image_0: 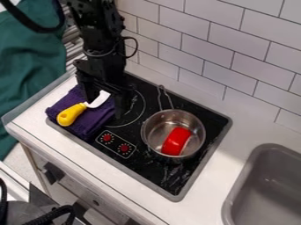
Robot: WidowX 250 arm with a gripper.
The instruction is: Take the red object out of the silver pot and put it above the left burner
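White wall tiles (235,48) rise along the far side of the white counter (244,132), and a grey sink (258,180) sits off to the right. My claw (106,106) hangs over the left part of the black cooktop (144,165), fingers spread, with nothing gripped that I can make out. What I want, the red object (176,140), leans inside the silver pot (152,132), toward its near right wall.

Trouble looks closest on my own side. The yellow-handled tool (71,115) lies across the purple cloth (88,127), its pale, curved end showing between my fingers; whether I touch it I cannot tell. If I swing right without lifting first, I could hook that end and drag tool and cloth across the left burner (133,115), just where my load should go.

At the pot, coming down off-centre would set a finger on the rim and tip or shove the whole vessel. Its wire handle (164,96) sticks out toward the far left, ready to snag me on the way. That red piece looks smooth and rounded, so a shallow pinch might let it slip; lifting too low would knock it against the rim.
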